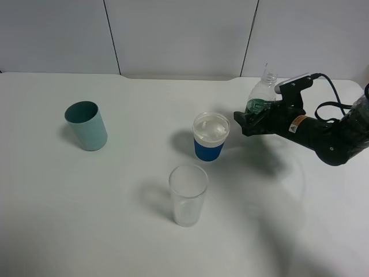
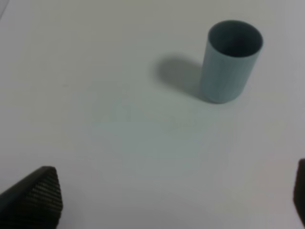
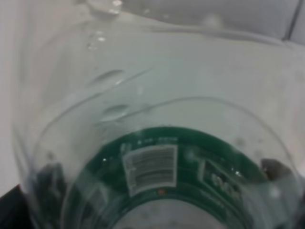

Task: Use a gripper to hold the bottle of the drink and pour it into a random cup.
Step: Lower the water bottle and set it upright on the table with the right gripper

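— While my left tool (image 2: pixel 171 200) idles spread over the bench (image 1: pixel 115 219), where's the pour?
— Not begun, I judge. Beyond the glass tumbler (image 1: pixel 188 195) stands the cup (image 1: pixel 210 136); my right tool (image 1: pixel 253 120) pinches the bottle (image 1: pixel 259 93) upright, just beside it.
— So tipping's left.

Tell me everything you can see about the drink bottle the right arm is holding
The bottle is small, clear plastic, with a dark green label band carrying a white barcode patch. Its narrow threaded neck is open, no cap, and points upward, so it stands roughly upright, not yet tipped. Droplets cling inside its walls; whether any drink is left cannot be told. The right tool is shut around its labelled lower body. It is held to the right of the blue cup, apart from it.
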Robot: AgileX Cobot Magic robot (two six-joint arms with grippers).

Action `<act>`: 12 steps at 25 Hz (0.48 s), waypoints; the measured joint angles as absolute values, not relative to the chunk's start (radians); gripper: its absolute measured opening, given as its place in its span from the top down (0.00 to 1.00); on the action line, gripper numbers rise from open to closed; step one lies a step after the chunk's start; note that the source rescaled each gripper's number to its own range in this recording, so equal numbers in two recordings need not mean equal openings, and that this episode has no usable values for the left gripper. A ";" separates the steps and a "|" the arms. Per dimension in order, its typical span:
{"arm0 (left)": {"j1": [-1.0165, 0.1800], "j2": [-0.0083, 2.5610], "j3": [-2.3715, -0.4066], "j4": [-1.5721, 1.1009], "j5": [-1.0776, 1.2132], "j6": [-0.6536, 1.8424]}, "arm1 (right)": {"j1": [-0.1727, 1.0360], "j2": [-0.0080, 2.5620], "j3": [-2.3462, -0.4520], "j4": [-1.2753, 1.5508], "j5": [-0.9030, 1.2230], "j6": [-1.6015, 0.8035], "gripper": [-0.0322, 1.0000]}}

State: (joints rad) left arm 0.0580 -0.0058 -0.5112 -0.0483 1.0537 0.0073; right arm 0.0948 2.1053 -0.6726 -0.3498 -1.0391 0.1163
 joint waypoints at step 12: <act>0.058 -0.006 -0.511 -0.048 1.054 0.007 | 0.095 1.972 -0.670 -0.394 -1.006 0.174 0.22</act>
